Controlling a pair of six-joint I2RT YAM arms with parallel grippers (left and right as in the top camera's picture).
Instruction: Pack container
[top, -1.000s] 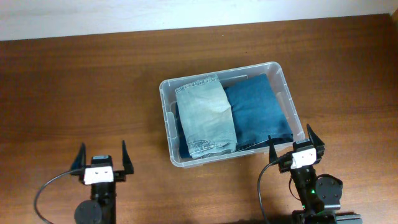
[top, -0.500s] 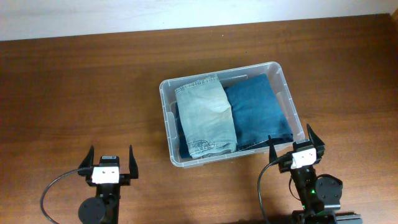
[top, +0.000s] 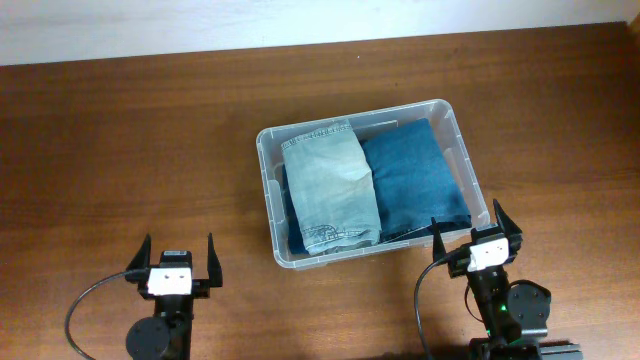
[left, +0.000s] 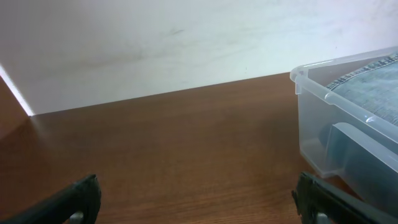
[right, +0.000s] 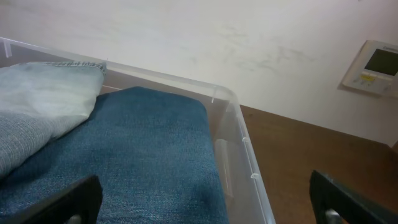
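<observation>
The clear plastic container (top: 266, 160) stands on the wooden table right of centre. Inside lie a light-blue folded pair of jeans (top: 329, 190) on the left and a dark-blue folded pair (top: 414, 180) on the right. My left gripper (top: 170, 258) is open and empty, low at the front left, apart from the container; the container's corner (left: 317, 87) shows at the right of its wrist view. My right gripper (top: 477, 228) is open and empty at the container's near right corner. Its wrist view looks over the dark jeans (right: 137, 149), the light jeans (right: 43, 106) and the rim (right: 245, 155).
A white wall (left: 155, 43) runs along the table's far edge. A wall thermostat (right: 373, 65) shows in the right wrist view. Bare wooden tabletop (top: 120, 150) spreads left of the container.
The left gripper shifted slightly right and toward the front edge between the earliest frame and half a second ago. Nothing has moved since. The right gripper and the container stayed still.
</observation>
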